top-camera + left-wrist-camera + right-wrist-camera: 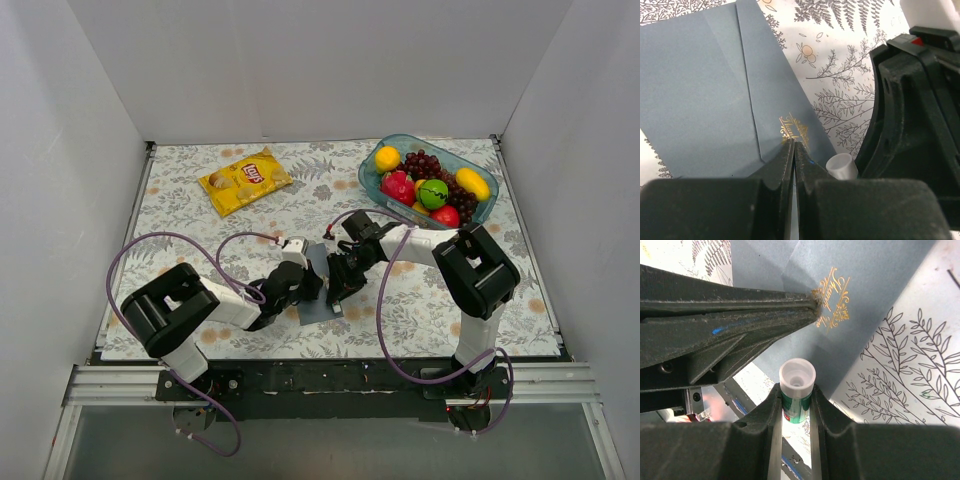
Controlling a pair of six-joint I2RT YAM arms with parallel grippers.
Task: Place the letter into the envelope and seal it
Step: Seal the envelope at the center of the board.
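Observation:
The grey-blue envelope (316, 303) (690, 90) (865, 270) lies flat on the patterned cloth between the two arms. Gold lettering (796, 129) (834, 302) is printed near its flap point. My left gripper (308, 284) (794, 145) is shut, and its tips rest on the envelope right at the lettering. My right gripper (338, 286) (795, 389) is shut on a green glue stick with a white end (797, 382) (842, 166), held just beside the left fingers (740, 310), close above the envelope's edge. The letter is hidden from view.
A yellow crisp bag (245, 180) lies at the back left. A blue-tinted bowl (420, 139) of fruit stands at the back right. White walls close in the table on three sides. The arms' cables loop over the near part of the cloth.

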